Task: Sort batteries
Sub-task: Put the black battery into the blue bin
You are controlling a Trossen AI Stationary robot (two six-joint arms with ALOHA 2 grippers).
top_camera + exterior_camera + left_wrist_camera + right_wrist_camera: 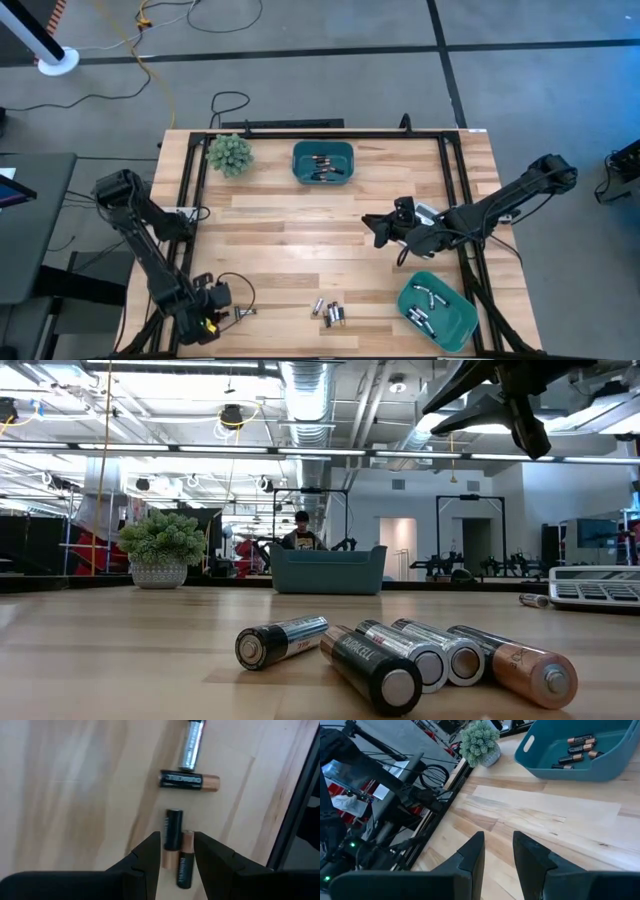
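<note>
Loose batteries lie on their sides on the wooden table. One cluster of batteries (331, 312) (400, 655) sits near the near edge. My left gripper (236, 312) (177, 842) is low at the near-left corner, open. Its fingers stand on either side of a black battery (173, 835) and a copper-ended battery (185, 862); whether they touch, I cannot tell. Two more batteries (189, 780) lie just beyond. My right gripper (373, 228) (497, 845) hangs open above the table's middle right, touching nothing.
A teal bin (300, 170) with several batteries stands at the far edge, and a potted plant (230, 153) is beside it. A second teal bin (462, 322) with batteries sits at the near right. A calculator (597, 586) shows to the right. Black frame rails (187, 180) run along the edges.
</note>
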